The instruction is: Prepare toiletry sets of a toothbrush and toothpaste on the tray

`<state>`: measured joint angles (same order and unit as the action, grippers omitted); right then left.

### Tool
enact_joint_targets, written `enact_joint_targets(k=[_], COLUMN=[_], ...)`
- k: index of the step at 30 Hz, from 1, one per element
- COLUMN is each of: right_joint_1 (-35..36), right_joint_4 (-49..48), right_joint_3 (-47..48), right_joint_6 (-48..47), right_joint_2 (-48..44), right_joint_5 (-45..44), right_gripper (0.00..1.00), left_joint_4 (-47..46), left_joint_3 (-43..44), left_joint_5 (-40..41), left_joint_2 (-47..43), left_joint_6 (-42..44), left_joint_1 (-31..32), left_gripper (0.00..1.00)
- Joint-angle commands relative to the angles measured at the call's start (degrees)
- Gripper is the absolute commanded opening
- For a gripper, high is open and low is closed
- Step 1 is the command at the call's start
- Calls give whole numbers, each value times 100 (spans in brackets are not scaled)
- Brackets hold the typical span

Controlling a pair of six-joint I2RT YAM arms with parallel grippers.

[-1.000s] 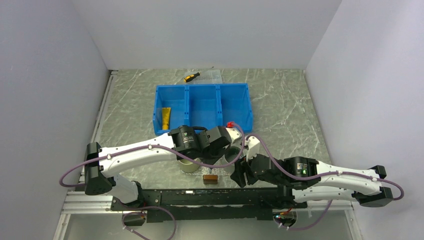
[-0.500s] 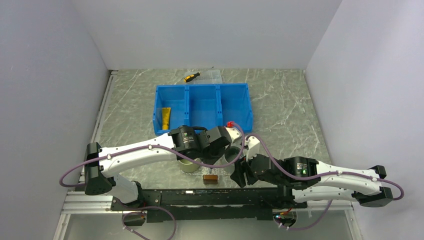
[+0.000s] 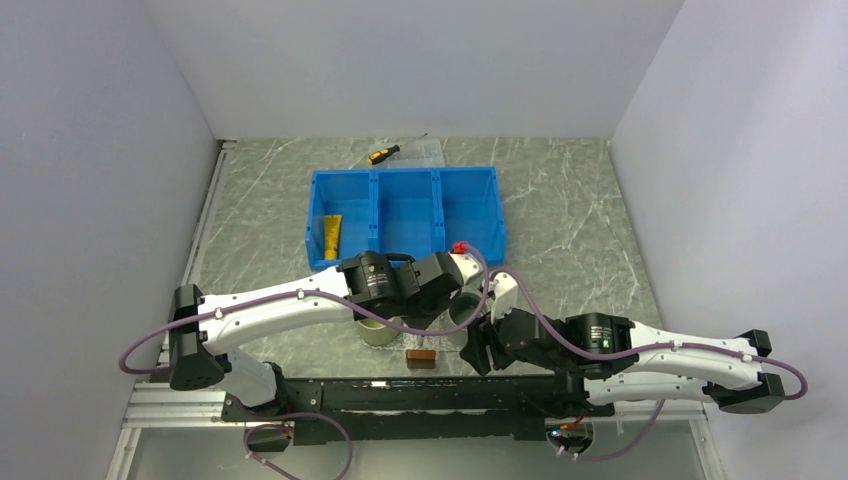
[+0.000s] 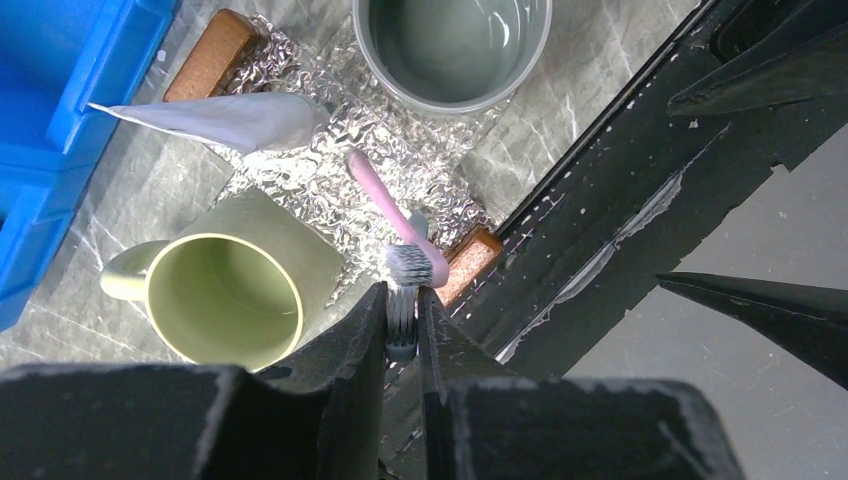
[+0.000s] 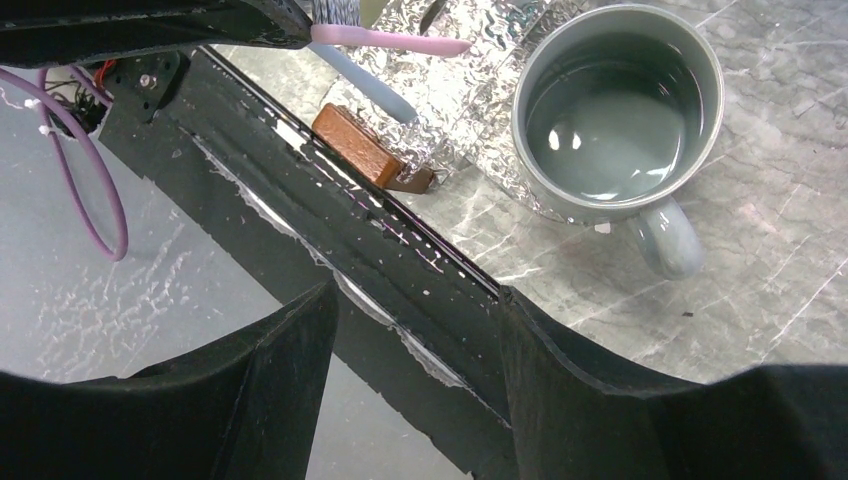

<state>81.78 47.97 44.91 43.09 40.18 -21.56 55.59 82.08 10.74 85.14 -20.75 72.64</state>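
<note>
Top external: you have a large blue three-compartment plastic bin mid-counter with a yellow tube in its left compartment and a yellow-and-black screwdriver behind it. Both arms crowd the near edge and hide most of the work. Left wrist: the small silver crinkled tray lies between a pale green mug and a grey mug. The flat white toothpaste tube lies at the tray's far end, its tail reaching past the rim toward the bin. The left gripper has its jaws nearly closed on the bristled head of the thin pink toothbrush, handle slanting out over the tray. That head sits above the near brown wooden handle block, so a release here may leave the toothbrush propped on the block, or rolling off onto the black frame rail. The green mug stands well below the jaws, so a sideways retreat would pass over it. Right wrist: the right gripper hangs over the rail, jaws wide apart and empty. A grey-blue stick lies below the toothbrush; you cannot tell what it is.
</note>
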Motion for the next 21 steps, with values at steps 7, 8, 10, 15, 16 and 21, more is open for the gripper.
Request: enact_joint_targets(k=[7,8,10,15,16,21], right_joint_1=[-17,-13,-13,-13,-13,-12], right_joint_4=[-160,-163,-173,-180,-181,-179], right_joint_3=[41,43,52,64,54,62], right_joint_6=[39,34,26,33,37,49], right_joint_2=[63,80,95,104,110,121], right_joint_5=[-76,-76,-69,-76,-72,-67], right_gripper=[62,62,62,63,63,63], left_joint_4=[200,198,197,180,172,160], left_joint_3=[-185,-198,-217,-224,-229,-185], left_joint_5=[247,245,258,308,318,412], left_joint_2=[-141,-153,-169,-198,-200,-176], left_joint_6=[-19,-17,-21,0,9,61], left_joint_1=[40,40,37,40,40,38], left_gripper=[27,28,28,29,29,32])
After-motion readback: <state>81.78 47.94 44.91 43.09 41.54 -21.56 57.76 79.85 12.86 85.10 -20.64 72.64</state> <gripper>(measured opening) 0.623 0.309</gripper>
